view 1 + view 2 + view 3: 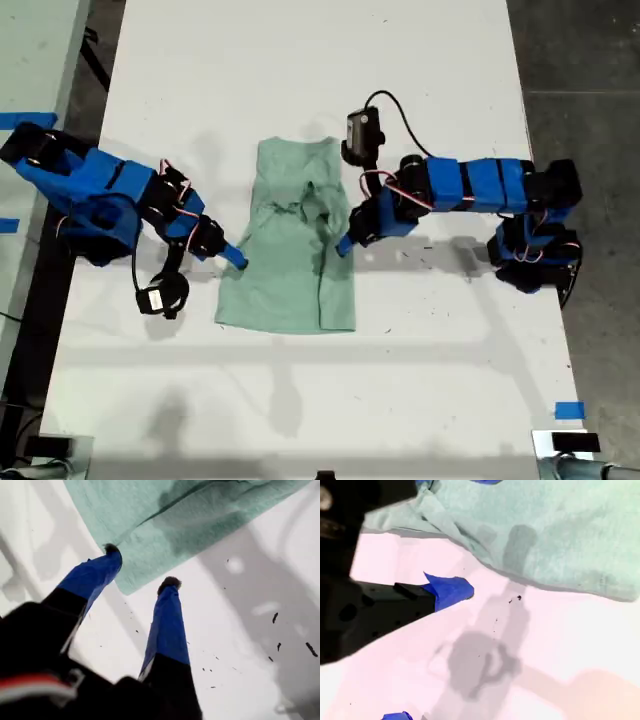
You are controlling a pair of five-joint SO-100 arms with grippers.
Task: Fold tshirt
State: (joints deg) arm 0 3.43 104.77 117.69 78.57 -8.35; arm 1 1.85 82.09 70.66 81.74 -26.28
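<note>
The tshirt (295,240) lies mid-surface (420,380) between the two arms, partly folded with bunched cloth at its middle. It looks light, limp and likely to sag or drag, so I'd pinch a flat edge or corner close to the surface. My first pincer (141,566) stands open and empty with a tshirt corner at its tips, and my second pincer (427,652) gapes wide, empty, beside an edge. Only the arms could crowd each other.

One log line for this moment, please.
stage: mid-fold | pale mint-green cloth t-shirt: partly folded, rumpled, on white table | my first gripper: open, tips at shirt edge | my second gripper: open, beside shirt
</note>
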